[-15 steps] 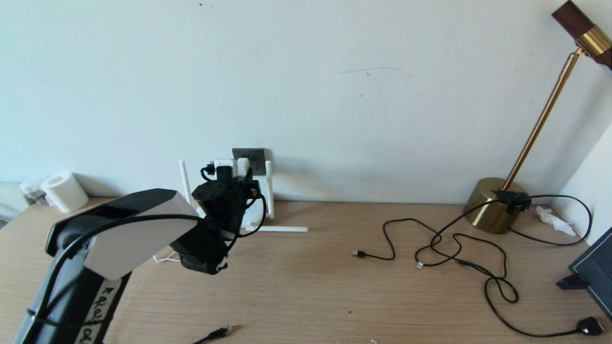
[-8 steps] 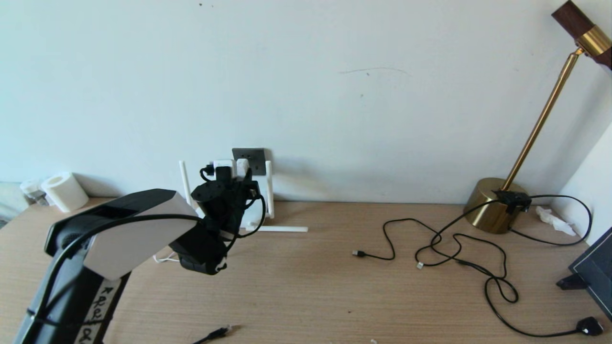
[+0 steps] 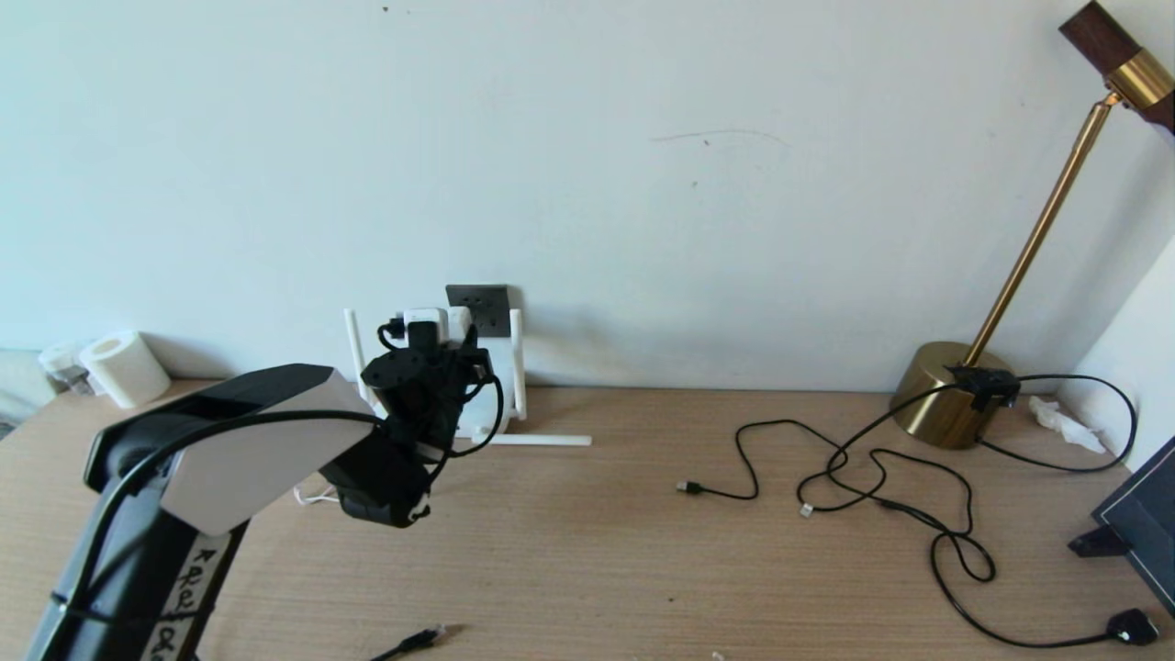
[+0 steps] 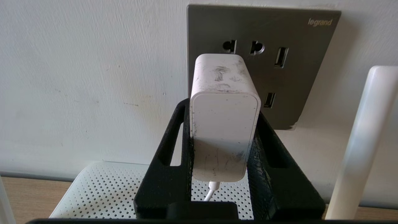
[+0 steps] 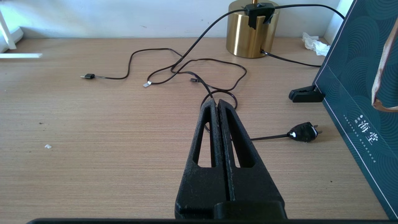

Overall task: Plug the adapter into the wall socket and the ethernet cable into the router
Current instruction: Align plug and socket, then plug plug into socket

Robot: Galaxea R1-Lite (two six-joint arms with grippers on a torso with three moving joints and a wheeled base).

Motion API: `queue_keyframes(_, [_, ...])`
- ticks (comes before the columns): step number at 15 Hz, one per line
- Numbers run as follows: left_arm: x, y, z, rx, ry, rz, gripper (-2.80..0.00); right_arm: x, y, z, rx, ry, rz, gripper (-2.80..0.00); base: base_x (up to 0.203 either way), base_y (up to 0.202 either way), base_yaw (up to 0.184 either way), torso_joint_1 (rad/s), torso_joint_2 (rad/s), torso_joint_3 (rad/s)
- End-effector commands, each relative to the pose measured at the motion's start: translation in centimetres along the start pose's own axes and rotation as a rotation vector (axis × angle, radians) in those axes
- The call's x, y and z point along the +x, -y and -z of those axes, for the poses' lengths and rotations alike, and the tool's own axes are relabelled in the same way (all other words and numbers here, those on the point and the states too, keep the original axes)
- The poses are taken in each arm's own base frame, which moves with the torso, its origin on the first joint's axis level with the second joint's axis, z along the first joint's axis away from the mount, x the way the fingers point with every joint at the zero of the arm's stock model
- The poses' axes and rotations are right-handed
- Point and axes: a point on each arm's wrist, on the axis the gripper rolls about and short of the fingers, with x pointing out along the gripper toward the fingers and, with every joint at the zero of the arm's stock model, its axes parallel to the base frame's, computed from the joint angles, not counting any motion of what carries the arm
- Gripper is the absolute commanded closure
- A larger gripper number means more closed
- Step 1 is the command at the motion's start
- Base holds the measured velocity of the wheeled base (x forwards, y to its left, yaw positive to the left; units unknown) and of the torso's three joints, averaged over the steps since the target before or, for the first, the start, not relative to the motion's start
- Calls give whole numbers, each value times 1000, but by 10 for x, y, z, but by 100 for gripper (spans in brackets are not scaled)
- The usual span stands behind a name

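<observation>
- The left gripper [image 4: 222,124] is raised to the back wall at the left of a wooden desk [image 3: 597,551], its black fingers [image 4: 273,161] clamped on either side of the adapter [image 4: 224,124]
- The adapter, a scuffed white rounded block, is held with its front end pointing at the wall socket [image 4: 298,74], a dark grey plate with pin holes and narrow slots
- In the left wrist view the adapter covers the lower left part of the plate; whether its pins are in the holes cannot be seen
- A thin white cord [image 4: 211,191] leaves the back of the adapter and drops between the fingers
- The router [image 4: 102,189], a flat white box with a dotted top, lies on the desk against the wall just under the socket, and one upright antenna [image 4: 360,146] stands beside the gripper
- In the head view another antenna [image 3: 542,441] lies flat on the desk to the router's right
- The ethernet cable [image 3: 413,640] lies at the near edge of the desk, well apart from the router, only its plug end in sight
- The right gripper [image 5: 217,105] hovers well above the right side of the desk, its fingers pressed together on nothing
- Ahead of it are loops of thin black cable [image 5: 186,67], a black mains plug [image 5: 303,132] and the brass lamp base [image 5: 250,32]
- A toilet roll [image 3: 122,367] stands at the far left by the wall
</observation>
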Motion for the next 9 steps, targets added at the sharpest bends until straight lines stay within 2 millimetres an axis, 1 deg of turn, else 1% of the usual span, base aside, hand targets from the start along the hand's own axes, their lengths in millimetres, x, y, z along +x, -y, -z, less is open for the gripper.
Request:
queue_keyframes(1, [-1,5,-6,-8,17,5,0,0,0,0,0,-1,-1,0,0,0,0,0,0,0])
queue_keyframes(5, [-5,13,-16,-15,25,23,0,0,0,0,1,1,-1,0,0,0,0,0,0,0])
queue_keyframes(9, [-6,15,-17,-17,28,23,0,0,0,0,-1,1,-1,0,0,0,0,0,0,0])
